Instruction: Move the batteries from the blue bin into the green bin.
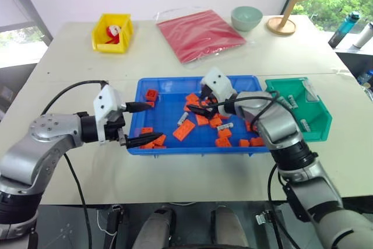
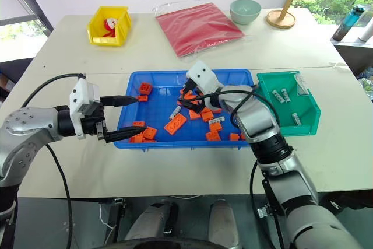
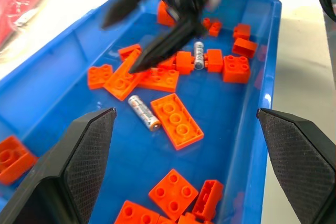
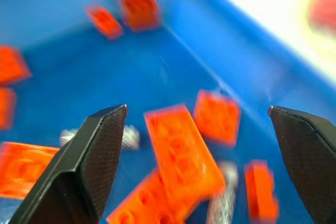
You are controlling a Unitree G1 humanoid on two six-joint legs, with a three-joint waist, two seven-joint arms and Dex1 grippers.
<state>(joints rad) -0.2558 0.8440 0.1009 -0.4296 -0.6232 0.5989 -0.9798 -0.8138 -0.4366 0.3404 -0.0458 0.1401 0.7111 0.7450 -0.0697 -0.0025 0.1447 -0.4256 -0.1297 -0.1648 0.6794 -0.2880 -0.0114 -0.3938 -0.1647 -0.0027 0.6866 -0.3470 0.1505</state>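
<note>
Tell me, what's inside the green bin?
The green bin has a few batteries lying in it, small silver ones. No orange bricks are in there. The bin's front wall hides the very front of its floor, so anything there is covered.

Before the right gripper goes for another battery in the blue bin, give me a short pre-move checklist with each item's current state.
1. Right gripper open and empty: ok, its fingers stand wide apart with nothing between them.
2. Batteries left in the blue bin: ok, one battery lies beside a long orange brick, a second battery between bricks.
3. Target free to grasp: cannot tell, both touch or nearly touch bricks.
4. Left gripper out of the way: ok, open at the bin's left end, holding nothing.
5. Green bin ready to receive: ok, it sits just right of the blue bin with batteries already inside.
</note>
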